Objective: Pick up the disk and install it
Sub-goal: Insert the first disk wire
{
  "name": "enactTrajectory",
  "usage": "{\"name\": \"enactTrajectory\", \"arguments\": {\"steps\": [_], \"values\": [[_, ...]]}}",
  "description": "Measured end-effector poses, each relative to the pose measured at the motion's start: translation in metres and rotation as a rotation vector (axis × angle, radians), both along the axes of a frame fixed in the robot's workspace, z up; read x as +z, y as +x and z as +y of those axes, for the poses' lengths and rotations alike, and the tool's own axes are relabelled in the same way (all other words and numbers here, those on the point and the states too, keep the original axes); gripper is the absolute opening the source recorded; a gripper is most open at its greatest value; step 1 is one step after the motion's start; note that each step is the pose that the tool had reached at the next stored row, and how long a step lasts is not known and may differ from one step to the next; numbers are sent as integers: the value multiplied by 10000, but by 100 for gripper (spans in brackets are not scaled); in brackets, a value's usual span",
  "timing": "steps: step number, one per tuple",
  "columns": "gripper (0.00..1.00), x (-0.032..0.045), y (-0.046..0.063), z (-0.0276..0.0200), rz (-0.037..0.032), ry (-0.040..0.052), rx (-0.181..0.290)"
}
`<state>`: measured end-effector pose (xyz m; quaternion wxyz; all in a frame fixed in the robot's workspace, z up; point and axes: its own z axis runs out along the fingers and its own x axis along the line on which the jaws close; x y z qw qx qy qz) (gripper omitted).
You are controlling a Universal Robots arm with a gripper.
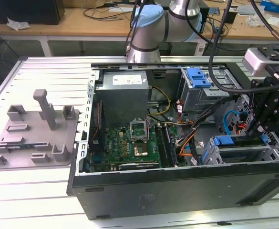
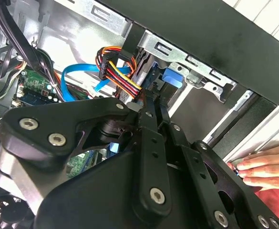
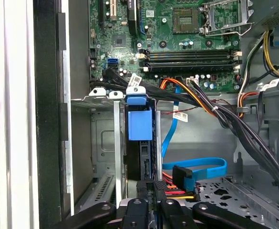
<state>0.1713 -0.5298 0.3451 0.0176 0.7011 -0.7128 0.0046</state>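
A long slatted metal table (image 1: 34, 200) is carrying everything here, and an open black computer case (image 1: 177, 191) is lying on its side on it with its insides facing up. The pale blue and silver robot arm (image 1: 151, 28) is reaching in from behind the case, over its far edge. On the exterior view's left, a grey moulded tray (image 1: 34, 133) with upright pegs is sitting on the table just beside the case. Inside the case, a big grey power box (image 1: 125, 95) is sitting towards the back, and the green circuit board (image 3: 177, 43) is lying flat in front of it. At the exterior view's right, near the front wall, a metal drive cage (image 3: 98, 95) is standing. The disk (image 3: 139, 126) is sitting edge-on inside that cage, its bright blue frame showing at the open end and its dark body running back towards the gripper. The black gripper (image 2: 151, 102) is hanging right at the disk's rear edge, in line with it, but I cannot tell whether it is clamping the disk or has let go. A flat blue cable (image 3: 201, 166) and a bundle of coloured wires (image 2: 122, 76) are curling close by the disk. A person's hand (image 2: 265, 164) is resting outside the case wall
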Motion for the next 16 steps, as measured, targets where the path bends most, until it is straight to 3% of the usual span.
{"name": "enactTrajectory", "arguments": {"steps": [16], "values": [[16, -48, 0, 0, 0, 15, -12]]}}
